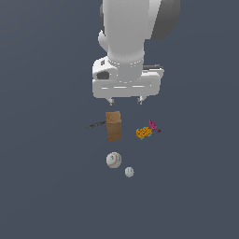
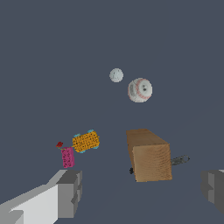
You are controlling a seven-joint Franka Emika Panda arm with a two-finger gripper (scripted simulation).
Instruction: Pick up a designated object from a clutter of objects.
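Observation:
The tall plain brown block (image 1: 113, 125) stands upright in the middle of the clutter; it also shows in the wrist view (image 2: 148, 154). My gripper (image 1: 125, 100) hangs above and behind the block, apart from it, open and empty. In the wrist view the gripper (image 2: 142, 190) has its fingers (image 2: 70, 192) spread wide, with the block between and beyond them. A thin dark tool (image 1: 95, 124) lies against the block on the exterior view's left.
A red-stitched white baseball (image 1: 113, 160) and a smaller white ball (image 1: 129, 172) lie in front of the block. An orange lumpy toy (image 1: 144, 133) and a pink toy (image 1: 152, 124) with a small red piece (image 1: 159, 131) lie on the exterior view's right.

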